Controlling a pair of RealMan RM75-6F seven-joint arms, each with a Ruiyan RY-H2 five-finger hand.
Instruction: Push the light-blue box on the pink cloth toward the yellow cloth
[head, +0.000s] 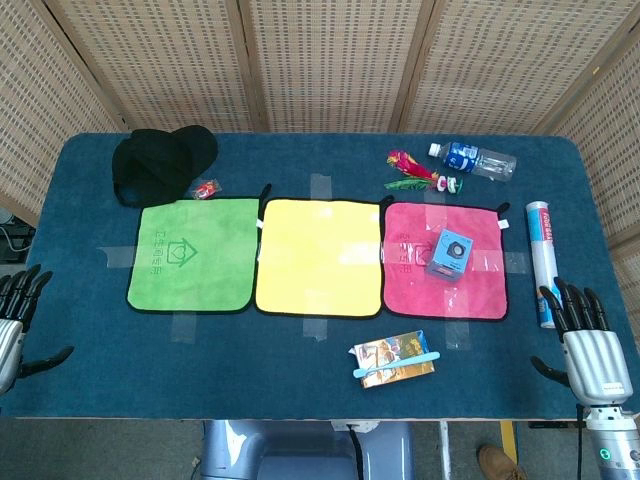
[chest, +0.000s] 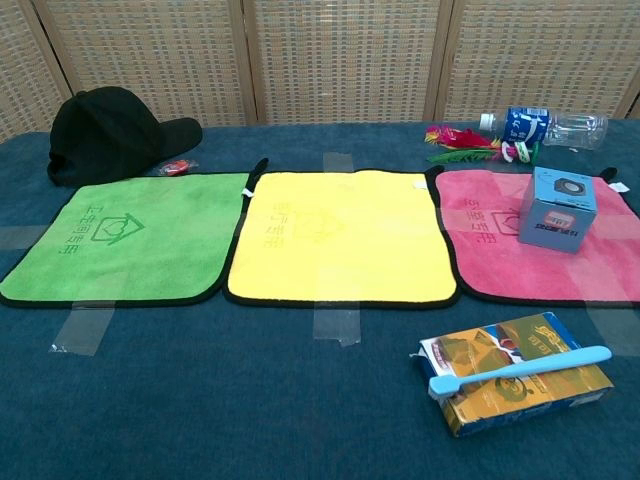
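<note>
At the near edge of the tabletop (head: 300, 370), the right robot hand (head: 590, 350) rests with fingers spread and nothing in them, and the left robot hand (head: 15, 320) sits likewise empty and spread at the opposite near corner. The light-blue box (head: 450, 252) stands upright on the pink cloth (head: 420, 285), ahead and to the left of the right robot hand, which is by far the nearer. Since the yellow cloth (head: 320, 255) lies just beside the pink one on its left, the push likely runs leftward from the box's right side.
</note>
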